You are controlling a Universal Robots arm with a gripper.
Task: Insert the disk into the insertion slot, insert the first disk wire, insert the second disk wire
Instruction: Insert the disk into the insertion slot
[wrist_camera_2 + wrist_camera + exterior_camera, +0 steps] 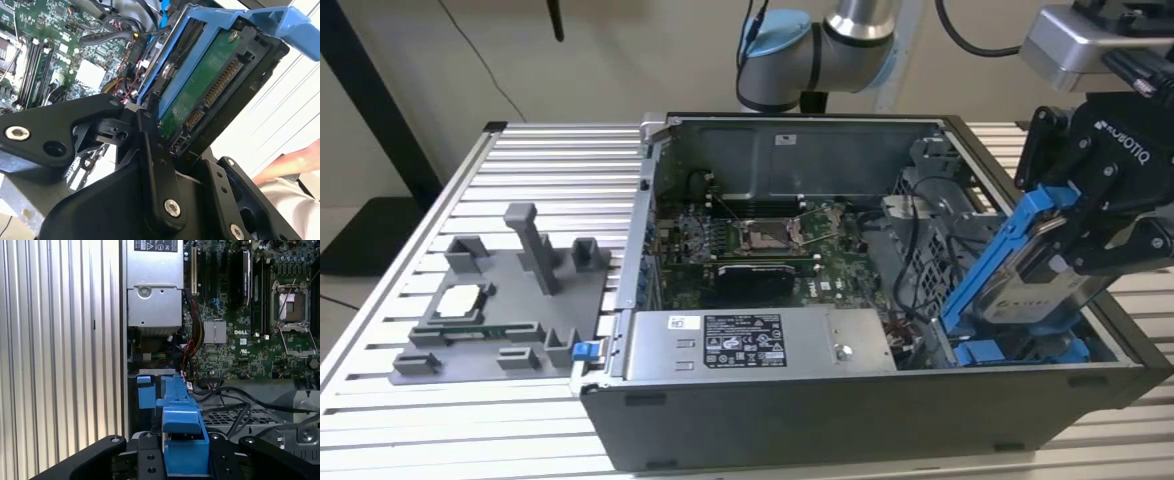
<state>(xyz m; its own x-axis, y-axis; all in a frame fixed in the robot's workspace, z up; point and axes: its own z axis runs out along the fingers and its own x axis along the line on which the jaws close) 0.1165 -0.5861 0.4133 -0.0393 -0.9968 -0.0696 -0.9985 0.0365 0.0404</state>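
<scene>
In the exterior view, my gripper [1087, 245] is shut on the disk [1034, 275], a silver drive in a bright blue carrier. It holds the disk steeply tilted at the right side of the open computer case. The disk's lower end sits at the insertion slot [1021, 350], a bay with blue fittings in the grey drive cage. In the second wrist view the disk [207, 95] shows its green board and connector pins, with a black finger [150, 145] against its side. In the first wrist view the blue carrier [181, 425] rises from the gripper [185, 457] beside the perforated cage [225, 417].
The grey power-supply box [754, 345] lies along the case's front wall, and the motherboard [761, 235] sits behind it. Black cables [921, 250] run beside the cage. A grey fixture [507, 300] with small parts stands on the slatted table at the exterior view's left. A person's arm [287, 165] is nearby.
</scene>
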